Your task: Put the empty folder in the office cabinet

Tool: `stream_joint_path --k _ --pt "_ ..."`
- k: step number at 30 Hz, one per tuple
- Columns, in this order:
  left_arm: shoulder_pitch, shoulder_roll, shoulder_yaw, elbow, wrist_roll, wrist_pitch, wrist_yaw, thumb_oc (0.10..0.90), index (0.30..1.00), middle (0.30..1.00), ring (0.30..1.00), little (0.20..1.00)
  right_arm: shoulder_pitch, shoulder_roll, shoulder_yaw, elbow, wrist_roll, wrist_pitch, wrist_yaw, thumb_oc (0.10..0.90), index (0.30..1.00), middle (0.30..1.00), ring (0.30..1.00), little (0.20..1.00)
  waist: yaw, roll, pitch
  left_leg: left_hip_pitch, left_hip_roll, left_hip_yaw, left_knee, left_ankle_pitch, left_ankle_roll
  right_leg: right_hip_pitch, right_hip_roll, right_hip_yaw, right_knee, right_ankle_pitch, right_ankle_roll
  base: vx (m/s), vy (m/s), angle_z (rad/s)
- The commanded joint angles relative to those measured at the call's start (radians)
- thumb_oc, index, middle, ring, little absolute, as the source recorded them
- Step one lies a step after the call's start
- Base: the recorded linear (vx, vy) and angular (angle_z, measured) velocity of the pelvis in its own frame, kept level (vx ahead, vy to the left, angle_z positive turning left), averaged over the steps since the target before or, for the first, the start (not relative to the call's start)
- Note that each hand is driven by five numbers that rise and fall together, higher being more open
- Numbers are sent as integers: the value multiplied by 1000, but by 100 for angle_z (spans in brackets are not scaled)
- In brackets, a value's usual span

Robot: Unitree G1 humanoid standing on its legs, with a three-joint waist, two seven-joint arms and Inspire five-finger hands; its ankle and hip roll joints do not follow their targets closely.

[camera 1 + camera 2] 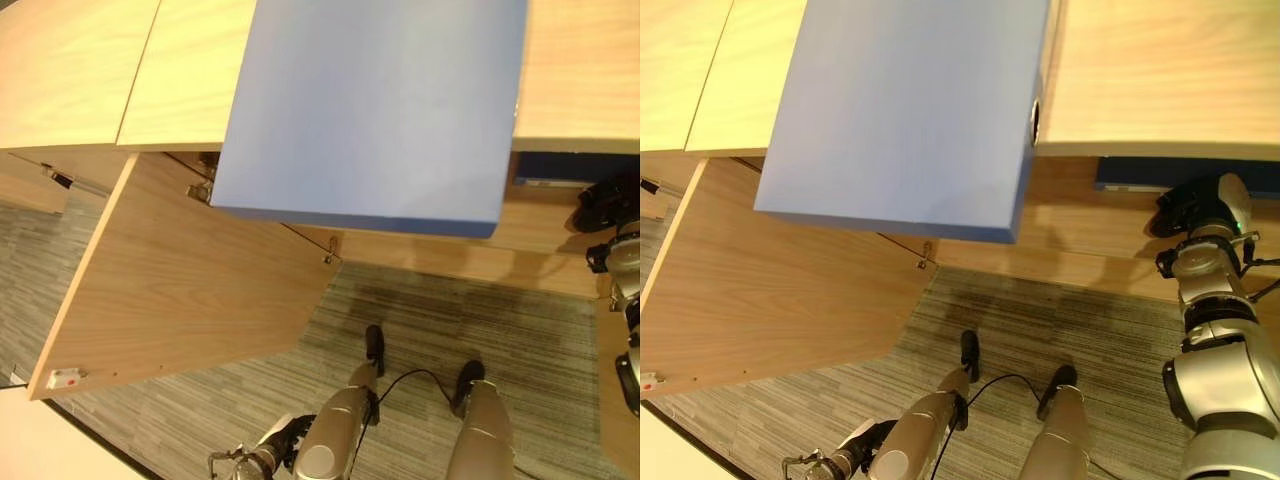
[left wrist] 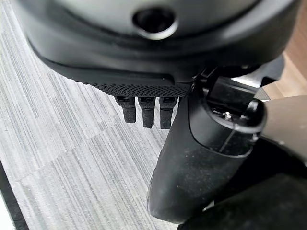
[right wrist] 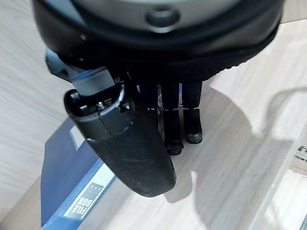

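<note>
Two blue folders are in sight; one, a broad blue binder [image 1: 370, 100], lies flat on the cabinet top [image 1: 1160, 70] with its near end overhanging the front edge; the other, a blue file box [image 3: 67, 182], lies flat inside the cabinet on the pale wooden shelf [image 3: 230, 158], and shows in the right eye view as a dark blue strip just under the top; whether anything is inside either folder cannot be told; the cabinet door [image 1: 190, 280] stands swung wide open at the robot's left, over the grey striped carpet [image 1: 450, 320]; the right hand [image 1: 1185, 205] reaches into the open compartment just beside the file box, its fingers [image 3: 173, 129] curled in with the thumb apart, grasping nothing, their tips near the shelf; whether they touch it cannot be told; the left hand [image 2: 153, 52] hangs low over the carpet, fingers relaxed and holding nothing.
</note>
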Motion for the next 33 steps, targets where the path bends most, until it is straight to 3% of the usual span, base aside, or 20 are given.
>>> stream_joint_path --k 1,8,10,14,20,24,25,26,27,28,30,31,33 --pt "-33 6 -52 9 -24 -15 18 800 900 900 900 900 -125 -102 67 25 17 -20 -35 400 300 300 300 300 22 -16 1 105 34 -33 104 -208 -69 67 6 71 -203 30 93 -17 10 -6" --pt "-48 10 -54 14 -26 -16 15 800 900 900 900 900 -294 -174 211 57 -72 -6 -21 400 300 300 300 300 28 -4 3 71 27 -36 82 -192 -73 -6 0 82 -169 28 95 -15 1 -3" --pt "-75 25 -37 17 -58 -14 19 800 900 900 900 900 -470 -231 312 50 -58 -3 -32 400 300 300 300 300 27 -11 -6 64 23 -41 62 -186 -74 -38 2 86 -156 27 93 2 13 21" --pt "-92 28 -33 29 -76 -11 16 800 900 900 900 900 -577 -258 364 27 -31 -9 -55 400 300 300 300 300 23 -24 -21 82 23 -48 35 -180 -76 -29 8 83 -166 30 91 22 6 7" --pt "-113 14 -27 57 -79 -4 15 800 900 900 900 900 -550 -241 333 -27 0 -16 -72 400 300 300 300 300 14 -31 -36 124 24 -55 10 -180 -77 13 16 72 -185 32 90 23 18 -4" --pt "-129 -7 0 81 -80 6 23 800 900 900 900 900 -365 -200 196 -196 27 -31 -96 400 300 300 300 300 -3 -48 -48 162 28 -56 7 -189 -77 71 24 63 -214 35 91 27 13 11" --pt "-131 -15 10 88 -77 10 26 800 900 900 900 900 -284 -182 137 -248 30 -32 -98 485 427 427 427 427 -10 -54 -52 173 29 -57 6 -194 -77 96 28 59 -230 36 90 18 8 5" --pt "-133 -21 17 93 -76 12 27 800 900 900 900 900 -251 -169 109 -272 36 -35 -100 800 900 900 900 900 -13 -56 -54 180 29 -57 6 -196 -76 103 29 58 -236 38 89 38 15 9" --pt "-136 -34 26 104 -69 17 27 800 900 900 900 900 -183 -139 51 -293 60 -44 -107 800 900 900 900 900 -19 -60 -59 193 29 -56 5 -202 -75 121 31 55 -247 41 90 29 24 11" --pt "-129 -41 34 112 -54 23 30 800 900 900 900 900 -10 -75 -77 -388 92 -59 -105 800 900 900 900 900 -28 -75 -71 216 32 -56 2 -205 -73 171 39 47 -290 61 91 36 24 8" --pt "-127 -45 42 116 -49 25 31 800 900 900 900 900 63 -46 -122 -427 99 -63 -98 800 900 900 900 900 -32 -82 -76 228 34 -56 1 -207 -73 191 44 44 -308 70 92 36 -1 2" --pt "-127 -66 65 126 -39 35 30 800 900 900 900 900 196 36 -176 -501 101 -79 -93 800 900 900 900 900 -51 -95 -86 249 37 -51 -1 -213 -72 230 51 43 -342 79 94 65 -19 2" --pt "-117 -78 85 131 -33 41 37 800 900 900 900 900 351 122 -230 -581 88 -88 -79 800 900 900 900 900 -64 -113 -99 276 40 -48 -5 -216 -73 287 62 39 -389 92 95 58 -28 4"
